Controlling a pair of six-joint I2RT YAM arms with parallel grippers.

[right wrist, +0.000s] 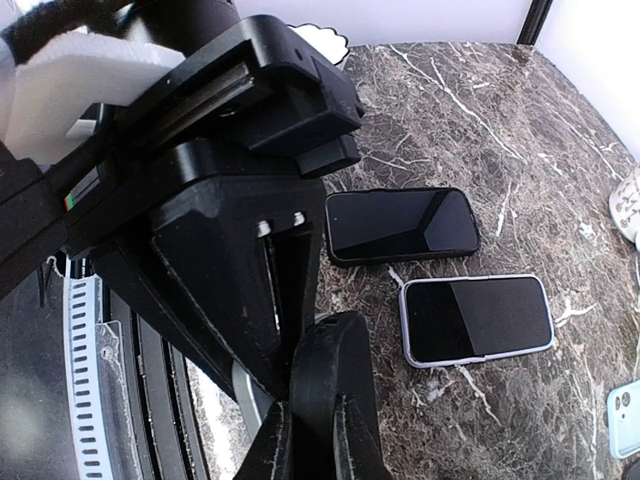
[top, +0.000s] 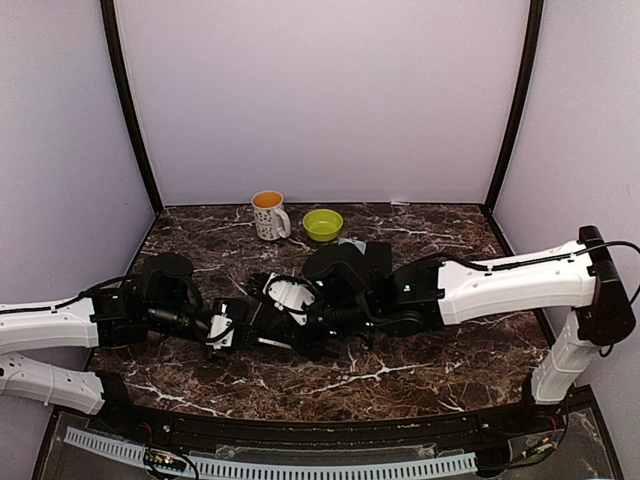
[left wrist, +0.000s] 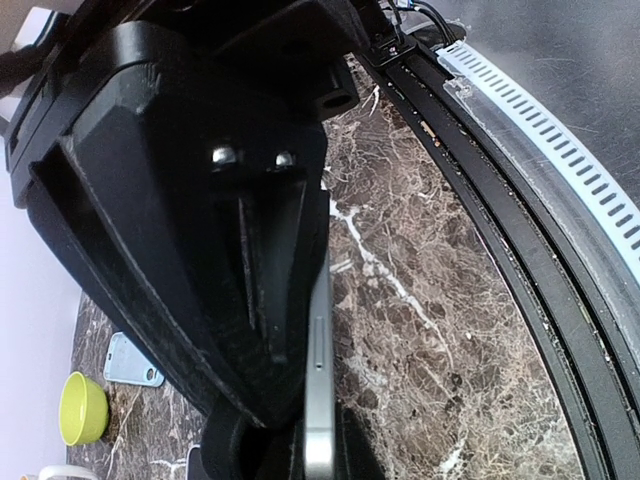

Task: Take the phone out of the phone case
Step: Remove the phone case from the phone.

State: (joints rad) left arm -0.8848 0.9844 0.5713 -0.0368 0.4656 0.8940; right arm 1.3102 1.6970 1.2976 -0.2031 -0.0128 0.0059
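your left gripper (left wrist: 310, 415) is clamped on the thin silver edge of the phone (left wrist: 319, 340), which stands on edge above the table (top: 440, 375), a little toward 7 o'clock of its centre. your right gripper (right wrist: 288, 392) has its jaws pressed nearly together on a silvery sliver that looks like the same phone. as i read the step, one hand should anchor while the other peels. hold firm with the left and let the right catch only the case lip at a corner. roll the lip off rather than pulling straight, since a straight pull could drag the whole thing out of the left pinch. that pinch is on a narrow edge, so any twist risks a slip. much is hidden from you. from above, the two wrists cover most of the phone, and neither wrist view shows whether a case is on it or where the lip runs. in the right wrist view a black phone (right wrist: 400, 225) lies flat at 3 o'clock of the fingers and a white-rimmed phone (right wrist: 477, 318) at 4 o'clock. in the left wrist view a light blue case (left wrist: 133, 361) lies at 8 o'clock, and it's too small to tell whether it's empty. the mug (top: 268, 214) and green bowl (top: 322, 224) sit at 12 o'clock, well apart from the work.
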